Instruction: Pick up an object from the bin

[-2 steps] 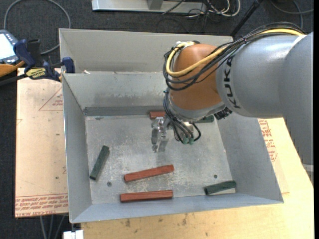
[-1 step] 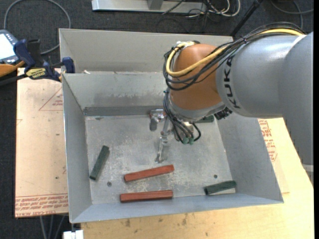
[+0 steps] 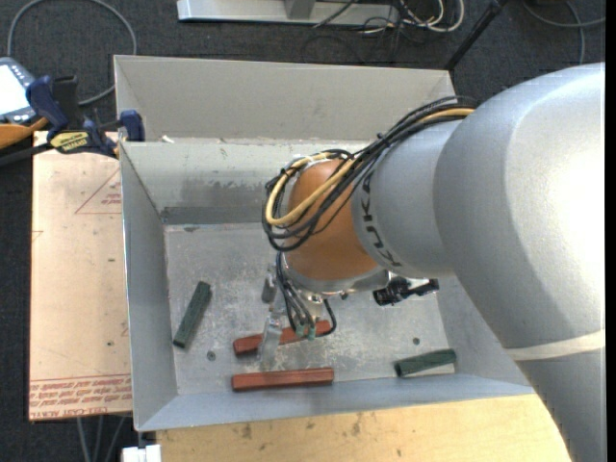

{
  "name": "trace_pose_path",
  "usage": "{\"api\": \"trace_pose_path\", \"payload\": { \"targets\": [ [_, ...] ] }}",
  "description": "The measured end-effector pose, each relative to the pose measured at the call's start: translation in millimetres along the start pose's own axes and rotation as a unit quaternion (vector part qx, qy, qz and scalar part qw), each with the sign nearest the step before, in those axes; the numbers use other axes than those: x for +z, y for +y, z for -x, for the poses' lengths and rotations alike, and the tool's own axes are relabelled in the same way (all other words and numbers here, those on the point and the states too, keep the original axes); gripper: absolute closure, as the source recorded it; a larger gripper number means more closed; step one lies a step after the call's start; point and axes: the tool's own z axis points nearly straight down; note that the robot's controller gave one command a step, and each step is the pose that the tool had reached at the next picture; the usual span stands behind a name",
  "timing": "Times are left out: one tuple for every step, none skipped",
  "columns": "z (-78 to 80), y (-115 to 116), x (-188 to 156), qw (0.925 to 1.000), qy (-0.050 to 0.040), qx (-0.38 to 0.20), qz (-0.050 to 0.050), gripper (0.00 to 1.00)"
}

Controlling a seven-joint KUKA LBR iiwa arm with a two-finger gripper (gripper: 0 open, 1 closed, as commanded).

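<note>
Grey metal bin (image 3: 144, 258), arm in from the right. Gripper (image 3: 276, 333) low over front-centre floor; open or closed, cannot tell. Long red-brown rectangular bar (image 3: 282, 379) lies along the front wall. Another long red-brown block (image 3: 247, 346) sits under the gripper, long axis left-right, slightly tilted.

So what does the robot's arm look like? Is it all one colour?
No. The arm is a fat, rounded, silver-grey tube with dark letters on it. Its wrist wears a shiny orange cover, and black and yellow cables loop over that. The gripper below is small, thin and metal.
</note>
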Motion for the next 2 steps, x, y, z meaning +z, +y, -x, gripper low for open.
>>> {"api": "trace_pose_path", "payload": {
  "targets": [
    [3.1,0.2,-4.1,1.0000,-0.0033,0.002,0.002,1.00],
    [-51.7,9.0,-125.1,0.9998,-0.0048,0.021,0.003,1.00]
  ]
}}
